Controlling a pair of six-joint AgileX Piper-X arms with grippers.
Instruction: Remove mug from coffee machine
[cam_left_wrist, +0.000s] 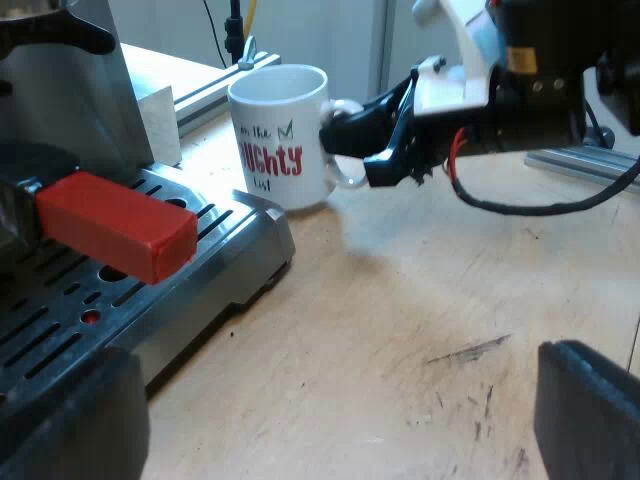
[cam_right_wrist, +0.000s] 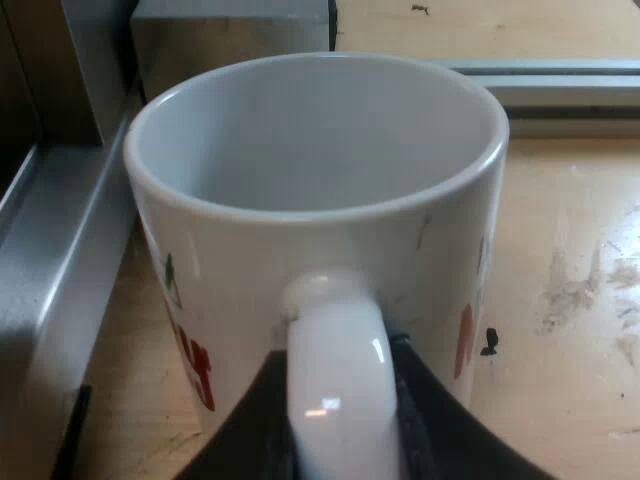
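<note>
The white mug (cam_left_wrist: 280, 135) with red lettering is upright at table height, just beside the drip tray (cam_left_wrist: 150, 290) of the espresso machine (cam_left_wrist: 70, 90) and off its grate. My right gripper (cam_left_wrist: 365, 145) is shut on the mug's handle (cam_right_wrist: 335, 380), one black finger (cam_right_wrist: 430, 430) on each side of the loop. Inside, the mug (cam_right_wrist: 320, 170) looks empty. The holder's red handle end (cam_left_wrist: 115, 225) juts out over the drip tray. My left gripper (cam_left_wrist: 330, 420) is open over the bare wood near the tray, a good way short of the mug, with nothing between its fingers (cam_left_wrist: 590, 410).
The wooden table (cam_left_wrist: 420, 330) is scratched and scuffed. An aluminium rail (cam_right_wrist: 560, 85) and a grey metal block (cam_right_wrist: 230, 30) lie just beyond the mug. The machine's steel base edge (cam_right_wrist: 60, 260) runs close alongside the mug.
</note>
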